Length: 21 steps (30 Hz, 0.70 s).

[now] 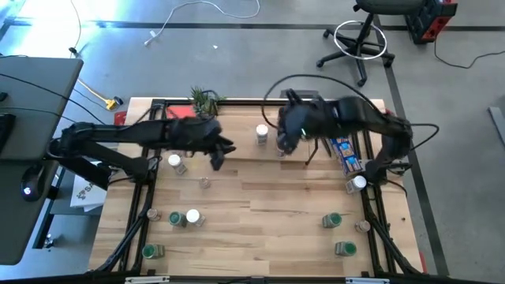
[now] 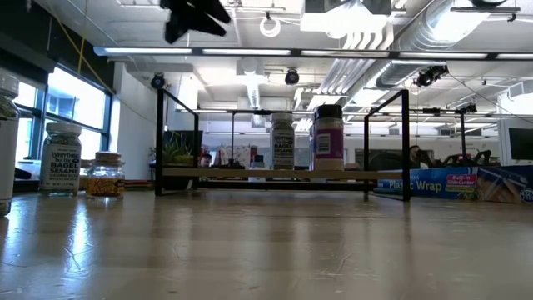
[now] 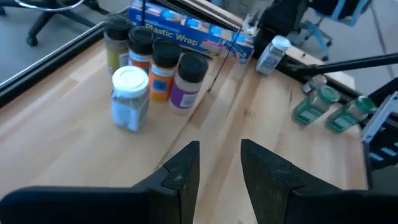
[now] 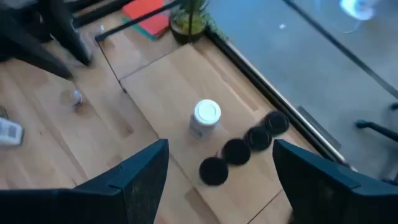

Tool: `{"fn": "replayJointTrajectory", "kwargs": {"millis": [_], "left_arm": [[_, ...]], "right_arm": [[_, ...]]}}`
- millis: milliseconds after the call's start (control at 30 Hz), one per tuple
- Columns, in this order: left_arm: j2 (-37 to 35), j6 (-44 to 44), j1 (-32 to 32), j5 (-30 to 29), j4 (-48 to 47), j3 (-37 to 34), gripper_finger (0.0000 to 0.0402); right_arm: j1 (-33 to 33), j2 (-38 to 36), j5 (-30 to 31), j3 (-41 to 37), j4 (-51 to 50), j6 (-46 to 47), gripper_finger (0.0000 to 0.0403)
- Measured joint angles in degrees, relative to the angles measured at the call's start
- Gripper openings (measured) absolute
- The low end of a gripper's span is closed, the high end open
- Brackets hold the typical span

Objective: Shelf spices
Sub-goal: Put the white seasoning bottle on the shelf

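Observation:
The light-wood shelf (image 1: 237, 142) with its black wire frame (image 2: 158, 142) stands at the table's far middle. On it a white-lidded jar (image 4: 205, 118) stands beside a row of several black-lidded jars (image 4: 236, 151). The left wrist view shows the same group (image 3: 165, 68) standing upright. Other spice jars lie or stand loose on the table: green-lidded ones (image 1: 331, 221) near right, and green and white ones (image 1: 183, 218) near left. My left gripper (image 3: 217, 174) is open above the shelf's left part. My right gripper (image 4: 221, 180) is wide open above the jars on the shelf.
A long blue plastic-wrap box (image 1: 345, 154) lies at the shelf's right end. A small plant (image 1: 205, 99) and a red object (image 1: 181, 113) sit at the table's far edge. Three jars (image 2: 60, 158) stand at the left in the low view. Bare wood (image 1: 268, 205) lies mid-table.

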Motion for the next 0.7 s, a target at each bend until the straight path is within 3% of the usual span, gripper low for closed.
{"fn": "replayJointTrajectory", "kwargs": {"millis": [167,333,500,700], "left_arm": [[7.2,6.6,5.5,4.6,4.7,1.8,0.0135],[14.4,15.0,10.1,7.3,7.9,6.8,0.0204],[20.9,21.9,13.2,7.6,7.8,11.0,0.0272],[27.0,25.9,14.3,7.9,9.5,12.7,0.0287]], "right_arm": [[7.4,-2.2,8.5,0.0,-0.5,8.1,0.0281],[8.9,-3.9,9.0,0.0,-0.6,9.6,0.0281],[7.9,-6.3,8.6,0.0,-0.6,1.8,0.0281],[3.4,-9.5,5.3,0.0,-0.6,-11.0,0.0281]]}}
